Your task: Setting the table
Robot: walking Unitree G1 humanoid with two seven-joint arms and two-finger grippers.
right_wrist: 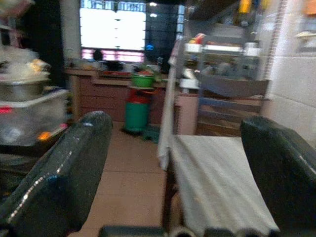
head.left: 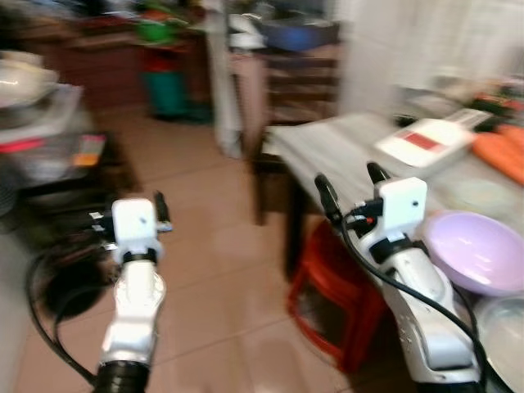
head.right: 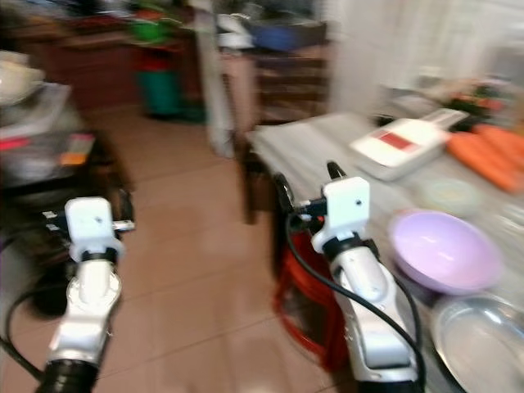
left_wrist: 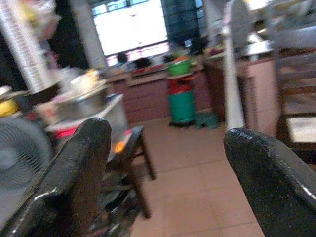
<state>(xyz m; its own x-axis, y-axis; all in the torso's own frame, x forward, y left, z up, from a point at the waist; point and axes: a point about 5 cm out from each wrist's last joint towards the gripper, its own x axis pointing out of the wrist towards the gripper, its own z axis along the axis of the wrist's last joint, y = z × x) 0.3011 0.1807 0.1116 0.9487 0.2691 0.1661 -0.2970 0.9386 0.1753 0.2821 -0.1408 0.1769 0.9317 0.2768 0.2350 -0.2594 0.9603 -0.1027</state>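
The picture is blurry, as if the robot is walking or turning. The table (head.left: pixel 327 147) is on the robot's right side. Both arms are held up in front of the robot.

The right gripper (head.left: pixel 352 184) is over the left edge of the tabletop, toward its far left corner. Its two black fingers are spread apart and hold nothing. The left gripper (head.left: pixel 131 209) is out over the tiled floor (head.left: pixel 205 270), well away from the table. Its fingers (left_wrist: pixel 74 173) are also spread apart and hold nothing.

A purple bowl (head.left: pixel 475 250) sits on the tabletop near the edge closest to the robot. It is just to the right of the right arm. A silver metal bowl (head.right: pixel 479 336) sits beside it, even nearer to the robot. Farther back on the tabletop are a white box with a red label (head.left: pixel 426 141) and some carrots (head.left: pixel 503 151). A red stool (head.left: pixel 336 307) is tucked under the table edge.

The bowls lie to the right, so the right arm is much nearer to them. I think the right gripper would be the one to reach for the purple bowl, swinging to the right and down.
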